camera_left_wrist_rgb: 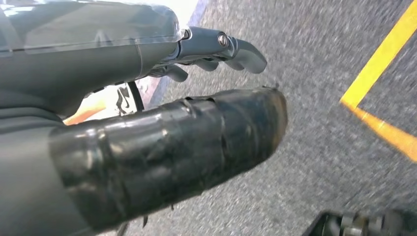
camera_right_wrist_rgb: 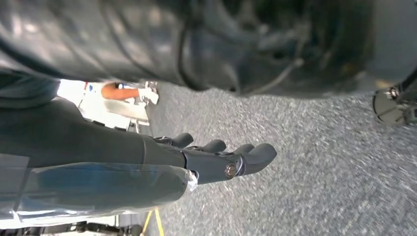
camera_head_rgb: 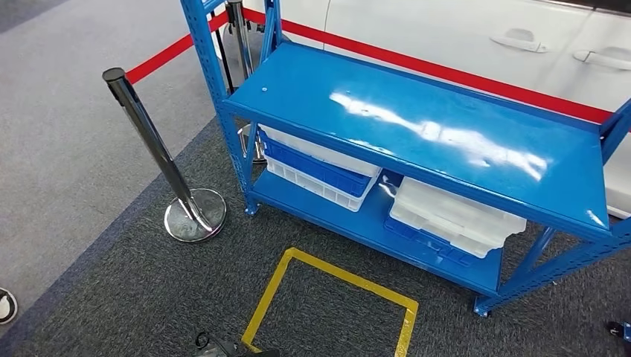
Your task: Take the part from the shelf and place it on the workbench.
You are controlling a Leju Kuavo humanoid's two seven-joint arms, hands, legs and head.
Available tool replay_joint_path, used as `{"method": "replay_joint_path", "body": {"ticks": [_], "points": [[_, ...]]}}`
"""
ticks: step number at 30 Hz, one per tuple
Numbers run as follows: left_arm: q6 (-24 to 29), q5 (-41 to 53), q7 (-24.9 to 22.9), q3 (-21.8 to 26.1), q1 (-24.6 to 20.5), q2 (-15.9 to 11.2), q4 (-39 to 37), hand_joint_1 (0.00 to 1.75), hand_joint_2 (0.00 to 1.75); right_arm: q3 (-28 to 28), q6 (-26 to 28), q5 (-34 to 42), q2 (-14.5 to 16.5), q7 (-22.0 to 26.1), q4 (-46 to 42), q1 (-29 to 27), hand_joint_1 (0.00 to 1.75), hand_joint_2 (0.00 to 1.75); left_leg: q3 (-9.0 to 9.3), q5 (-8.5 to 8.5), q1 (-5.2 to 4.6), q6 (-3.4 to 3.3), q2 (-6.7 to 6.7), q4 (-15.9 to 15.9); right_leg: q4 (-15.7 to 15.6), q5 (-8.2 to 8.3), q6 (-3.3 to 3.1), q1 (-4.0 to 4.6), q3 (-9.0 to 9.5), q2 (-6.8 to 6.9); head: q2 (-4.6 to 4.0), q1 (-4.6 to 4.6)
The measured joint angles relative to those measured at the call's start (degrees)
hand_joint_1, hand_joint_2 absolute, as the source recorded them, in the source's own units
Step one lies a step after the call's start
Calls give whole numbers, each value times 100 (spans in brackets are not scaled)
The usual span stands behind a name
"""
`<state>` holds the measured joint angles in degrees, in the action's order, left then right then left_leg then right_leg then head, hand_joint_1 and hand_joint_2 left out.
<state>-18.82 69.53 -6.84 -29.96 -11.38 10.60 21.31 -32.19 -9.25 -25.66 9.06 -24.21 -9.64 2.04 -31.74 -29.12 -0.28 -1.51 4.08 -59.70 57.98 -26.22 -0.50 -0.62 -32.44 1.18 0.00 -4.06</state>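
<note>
**Both hands empty over the carpet**

We see the blue shelf [camera_head_rgb: 417, 126] across the frame's upper right, white trays [camera_head_rgb: 454, 216] on its lower level. Our left hand [camera_left_wrist_rgb: 216, 49] and right hand [camera_right_wrist_rgb: 216, 160] hold nothing, fingers loosely extended. We cannot tell which item is the part.

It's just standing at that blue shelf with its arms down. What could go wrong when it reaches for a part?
The trays sit low under the top shelf board, so a reaching arm might bump its front edge. The metal post stands close on the left and could be knocked. Both the left hand and right hand hang empty, so the grasp itself might yet slip.
</note>
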Motion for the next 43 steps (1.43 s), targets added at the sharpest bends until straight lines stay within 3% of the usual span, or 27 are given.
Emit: {"method": "replay_joint_path", "body": {"ticks": [2,4,5,6,8,10,12,13,15,18,20,21,22,24,26,27,29,30,31,34,35,36,37,38,40,41,43], "points": [[45,-64,36,-1,0,-12,6,0,0,-7,-51,-61,6,22,0,5,0,0,-238,-337,36,57,-248,-563,-36,33,-38,-27,6,-82,0,7],[69,-104,57,-1,22,-30,7,0,0,-7,-84,-101,5,50,0,1,0,0,-557,-605,67,96,-344,-1245,-23,38,-49,-27,-12,-189,0,8],[73,-111,59,-1,31,-39,7,0,0,-7,-91,-108,5,65,0,-3,0,0,-630,-595,81,111,-356,-1387,-10,37,-48,-28,-18,-252,0,8],[75,-114,61,-1,32,-46,7,0,0,-7,-92,-115,5,77,0,-6,0,0,-601,-470,94,119,-361,-1305,9,32,-42,-32,-22,-318,0,8],[81,-116,62,-1,22,-58,7,0,0,-7,-91,-124,5,87,0,-6,0,0,-304,-68,124,120,-460,-638,60,11,-12,-48,-32,-452,0,8],[87,-117,66,-1,15,-63,7,0,87,-7,-91,-128,5,89,0,4,0,0,-51,127,141,110,-658,-62,120,-7,47,-45,-75,-566,0,7],[98,-131,66,-1,13,-65,7,0,175,-7,-92,-142,5,89,0,-2,0,0,-11,119,121,82,-727,51,134,11,124,-49,-130,-656,0,6],[114,-145,55,-1,10,-63,8,0,175,-6,-92,-162,5,90,0,-12,0,0,-13,137,120,49,-686,58,120,27,164,-60,-146,-693,0,6],[181,-186,-28,-1,-5,-56,17,0,175,0,-103,-241,2,103,0,-23,0,0,-3,183,130,-37,-584,115,223,-48,224,-69,-201,-560,0,2],[270,-280,-269,-1,-5,-31,26,0,175,56,-148,-422,-8,104,0,-6,0,0,2,209,126,-119,-385,160,1079,-532,280,-64,-596,-218,0,-4],[304,-394,-436,1,2,-2,25,0,175,138,-216,-581,-21,83,0,-5,0,0,-4,202,110,-130,-247,155,1601,-701,305,-71,-837,-166,0,-3],[335,-467,-517,7,3,24,28,0,175,188,-260,-673,-31,69,0,-7,0,0,-2,197,106,-130,-187,152,1594,-634,307,-72,-823,-148,0,-3],[380,-548,-593,23,2,58,37,0,175,245,-302,-773,-39,50,0,-8,0,0,5,189,104,-126,-134,149,1364,-475,300,-71,-694,-121,0,-3],[476,-712,-742,71,-2,135,72,0,175,378,-381,-983,-63,11,0,-1,0,0,27,167,90,-103,-47,142,601,-136,248,-41,-284,33,0,-3],[543,-885,-869,147,-6,202,110,0,175,537,-459,-1190,-84,4,-1,13,0,0,39,145,62,-61,27,133,147,-14,170,11,-68,149,0,-2],[573,-985,-926,198,-5,236,127,0,131,621,-498,-1292,-90,14,-1,17,0,0,44,139,50,-36,63,134,105,-28,136,35,-66,152,0,-1],[631,-1215,-1021,336,-2,305,166,0,131,794,-582,-1511,-101,31,-2,15,0,0,57,122,48,20,116,138,82,-1,80,21,-78,52,0,0],[649,-1340,-1048,411,-2,334,186,0,131,884,-626,-1628,-104,35,-2,17,0,0,45,72,55,51,61,88,56,17,49,4,-69,9,0,1],[663,-1461,-1066,486,-1,358,201,0,175,976,-675,-1744,-108,40,-2,24,0,0,-15,-39,66,82,-37,-62,30,37,11,-15,-61,-32,0,4],[660,-1741,-1069,650,17,392,211,0,175,1250,-806,-2004,-114,84,-2,57,0,0,-464,-559,96,139,-327,-1044,13,63,-52,-22,-69,-174,0,9],[636,-1810,-1050,682,18,391,210,0,175,1331,-842,-2063,-116,106,-2,61,0,0,-613,-650,97,148,-348,-1342,23,63,-54,-18,-78,-231,0,8],[610,-1877,-1026,704,6,386,206,0,175,1405,-877,-2121,-120,134,-2,60,0,0,-684,-629,97,151,-359,-1468,37,61,-54,-17,-84,-290,0,8],[602,-1944,-1017,719,-15,382,202,0,175,1477,-906,-2179,-126,161,-1,59,0,0,-667,-511,98,148,-367,-1405,53,57,-51,-17,-87,-351,0,8],[625,-1995,-1038,733,-39,380,198,0,175,1539,-925,-2232,-131,182,-1,60,0,0,-540,-302,100,137,-385,-1120,67,51,-44,-18,-84,-414,0,8],[688,-2041,-1151,746,-61,397,194,0,175,1650,-946,-2322,-141,205,-1,70,0,0,-193,51,112,100,-551,-349,103,32,-12,-15,-88,-536,0,7],[691,-2033,-1214,749,-55,411,194,0,175,1694,-960,-2356,-148,209,-2,78,0,0,-73,130,118,84,-642,-89,120,30,16,-16,-104,-594,0,7],[658,-2006,-1284,747,-34,444,194,0,175,1751,-996,-2396,-159,219,-2,86,0,0,-10,126,115,65,-746,60,141,35,69,-14,-144,-664,0,5]]}}
